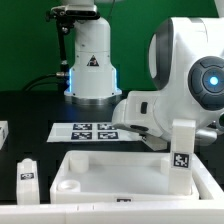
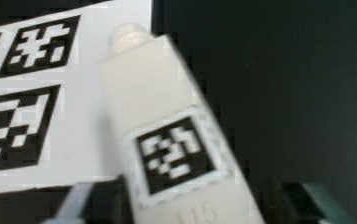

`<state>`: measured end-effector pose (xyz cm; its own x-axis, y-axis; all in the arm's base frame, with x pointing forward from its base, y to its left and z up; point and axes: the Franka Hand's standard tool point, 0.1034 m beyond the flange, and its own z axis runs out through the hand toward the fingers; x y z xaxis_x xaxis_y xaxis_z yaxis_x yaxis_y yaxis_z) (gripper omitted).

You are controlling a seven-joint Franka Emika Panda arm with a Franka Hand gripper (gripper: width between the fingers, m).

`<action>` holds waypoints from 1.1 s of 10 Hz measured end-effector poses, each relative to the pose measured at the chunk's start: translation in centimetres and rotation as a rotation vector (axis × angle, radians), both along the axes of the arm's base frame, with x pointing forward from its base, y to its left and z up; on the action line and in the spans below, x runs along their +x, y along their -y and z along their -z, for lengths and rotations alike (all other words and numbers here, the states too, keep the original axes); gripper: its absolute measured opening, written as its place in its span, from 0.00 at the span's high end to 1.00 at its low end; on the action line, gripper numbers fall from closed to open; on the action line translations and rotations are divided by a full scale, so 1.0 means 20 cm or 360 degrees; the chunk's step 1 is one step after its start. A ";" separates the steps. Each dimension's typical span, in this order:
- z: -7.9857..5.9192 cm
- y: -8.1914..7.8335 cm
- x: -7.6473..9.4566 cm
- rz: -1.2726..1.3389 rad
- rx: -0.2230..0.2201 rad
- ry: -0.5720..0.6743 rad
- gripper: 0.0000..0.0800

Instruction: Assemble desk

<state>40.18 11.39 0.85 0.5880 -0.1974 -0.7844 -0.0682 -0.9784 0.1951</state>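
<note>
Between the gripper (image 2: 193,203) fingers (image 2: 308,196) lies one desk leg (image 2: 157,115), tagged face up towards the wrist, its length skewed to the jaws. Jaws stand apart and straddle it: gap visible on one side, so no clamp yet (other pad's contact I can't tell). Marker board (image 2: 33,90) sits just beside the leg, close to one finger. Desk panel (image 1: 110,172) lies apart from the gripper, not under it. My worry: closing on a skewed leg could spin or tilt it, and a fingertip could catch the board's edge.
</note>
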 end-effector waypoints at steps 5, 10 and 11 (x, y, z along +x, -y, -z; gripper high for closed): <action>-0.40 0.25 0.34 0.0102 0.0114 0.0210 0.64; -0.46 0.37 0.52 -0.0041 0.0170 0.0833 0.64; -0.55 0.39 0.61 -0.0039 0.0294 0.0920 0.64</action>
<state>52.33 3.50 11.93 0.9317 -0.0695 -0.3565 -0.0894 -0.9952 -0.0398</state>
